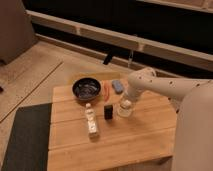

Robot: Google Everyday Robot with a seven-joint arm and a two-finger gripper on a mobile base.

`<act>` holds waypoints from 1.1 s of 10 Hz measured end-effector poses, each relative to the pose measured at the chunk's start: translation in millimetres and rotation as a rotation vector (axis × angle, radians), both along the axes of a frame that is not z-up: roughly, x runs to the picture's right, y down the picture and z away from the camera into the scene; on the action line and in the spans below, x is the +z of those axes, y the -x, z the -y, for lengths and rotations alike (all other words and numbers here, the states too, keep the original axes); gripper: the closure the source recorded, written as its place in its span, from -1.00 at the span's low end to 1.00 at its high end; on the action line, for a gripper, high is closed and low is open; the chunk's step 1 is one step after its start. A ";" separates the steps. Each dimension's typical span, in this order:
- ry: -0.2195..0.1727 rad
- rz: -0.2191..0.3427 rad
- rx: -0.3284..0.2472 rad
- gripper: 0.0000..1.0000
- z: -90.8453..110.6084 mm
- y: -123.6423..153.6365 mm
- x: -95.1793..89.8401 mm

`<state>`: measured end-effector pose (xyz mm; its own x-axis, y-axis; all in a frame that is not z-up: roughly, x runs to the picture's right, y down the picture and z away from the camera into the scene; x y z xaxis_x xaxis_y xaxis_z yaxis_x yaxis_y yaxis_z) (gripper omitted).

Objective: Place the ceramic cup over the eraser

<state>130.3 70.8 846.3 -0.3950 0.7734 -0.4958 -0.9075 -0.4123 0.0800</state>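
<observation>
The white ceramic cup (125, 109) stands on the wooden table (145, 132), just right of the eraser (108, 111). The eraser is a small black upright block, and a narrow gap separates it from the cup. My gripper (126, 102) reaches down from the right and sits directly on top of the cup, hiding its upper part. The cup's base appears to rest on the table.
A dark round bowl (86, 89) sits at the back left. A thin red-orange object (106, 90) and a flat blue-grey oblong (118, 86) lie behind the eraser. A clear plastic bottle (91, 121) lies left of the eraser. A dark mat (25, 135) lies on the floor to the left.
</observation>
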 end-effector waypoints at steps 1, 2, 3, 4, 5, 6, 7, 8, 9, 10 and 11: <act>-0.023 -0.001 -0.009 1.00 12.6 -0.6 -8.5; -0.052 0.000 -0.019 1.00 28.1 -0.4 -21.2; -0.077 0.006 -0.026 1.00 41.5 2.0 -33.7; -0.097 0.015 -0.028 1.00 52.9 6.0 -46.4; -0.117 0.029 -0.033 1.00 65.1 12.2 -60.4; -0.132 0.038 -0.038 1.00 73.8 16.1 -70.0; -0.159 0.050 -0.046 1.00 88.7 21.6 -84.8; -0.187 0.064 -0.054 1.00 103.2 28.3 -99.1; -0.209 0.077 -0.061 1.00 113.8 35.1 -109.8; -0.229 0.097 -0.066 1.00 122.9 45.6 -121.8; -0.237 0.118 -0.070 1.00 125.9 57.1 -130.4</act>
<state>73.2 -55.1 715.9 -0.2863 0.8969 -0.3369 -0.9318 -0.3425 -0.1199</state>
